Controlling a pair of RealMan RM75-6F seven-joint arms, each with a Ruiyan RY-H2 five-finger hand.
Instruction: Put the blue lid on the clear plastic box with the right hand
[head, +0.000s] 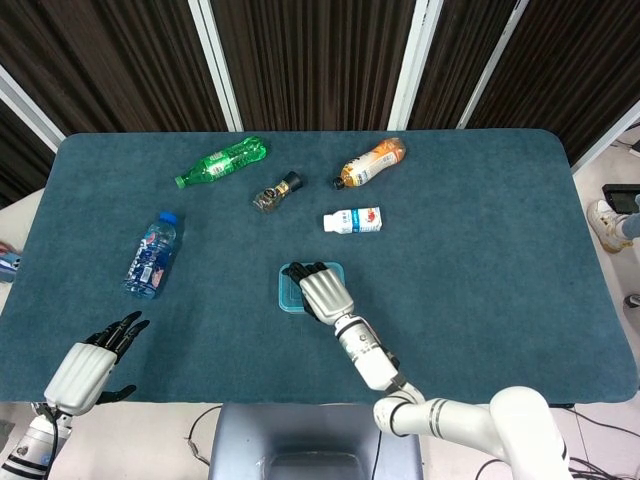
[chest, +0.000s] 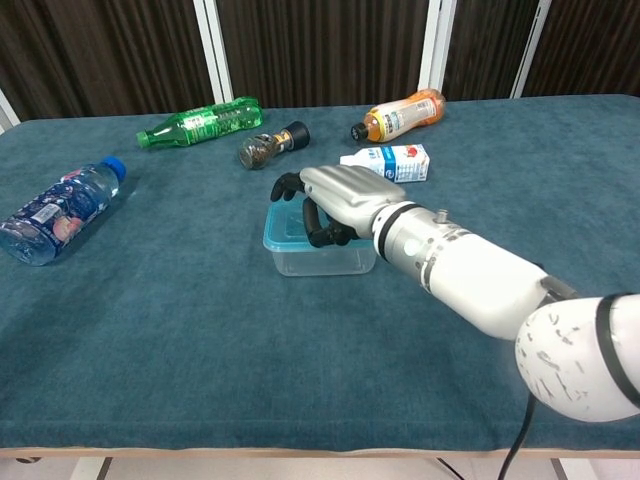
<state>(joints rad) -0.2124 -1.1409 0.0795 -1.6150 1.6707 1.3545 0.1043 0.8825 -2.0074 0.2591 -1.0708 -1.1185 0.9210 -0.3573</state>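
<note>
One white right hand (chest: 335, 195) covers the blue lid (chest: 290, 226) on the clear plastic box (chest: 320, 256).
Its dark fingers curl onto the lid, hiding most of it; the left hand (head: 85, 368), fingers spread and empty, sits at the table's near-left corner.

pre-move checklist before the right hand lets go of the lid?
1. Blue lid on clear plastic box: ok, it lies across the top.
2. Lid seated all round: cannot tell, right robot hand covers it.
3. Right robot hand's fingers resting on lid: ok.
4. Box flat on table: ok.
5. Milk carton apart from box: ok.
6. Left robot hand away, holding nothing: ok.
</note>
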